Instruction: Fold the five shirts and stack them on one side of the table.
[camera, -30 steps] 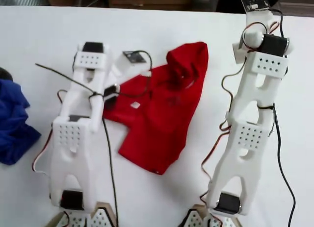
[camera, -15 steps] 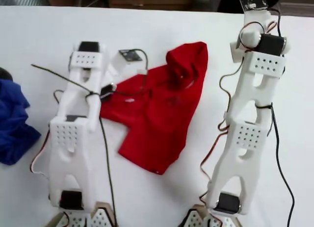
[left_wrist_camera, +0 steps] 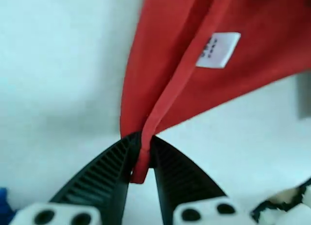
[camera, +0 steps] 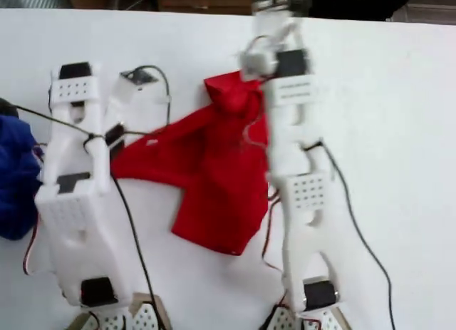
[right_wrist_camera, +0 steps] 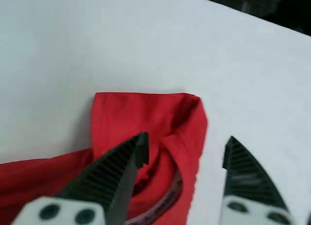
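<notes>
White table (camera: 399, 130) bears red shirt (camera: 214, 173), pinched by left gripper (left_wrist_camera: 142, 141).

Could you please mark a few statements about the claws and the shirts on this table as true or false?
1. The left claw is shut on an edge of the red shirt. True.
2. The right claw grips the red shirt too. False: it is open, over the shirt's bunched far end.
3. A blue shirt lies at one edge of the table. True.
4. The red shirt is folded into a neat square. False: it lies spread out and uneven.
5. A white label shows on the red shirt. True.
</notes>
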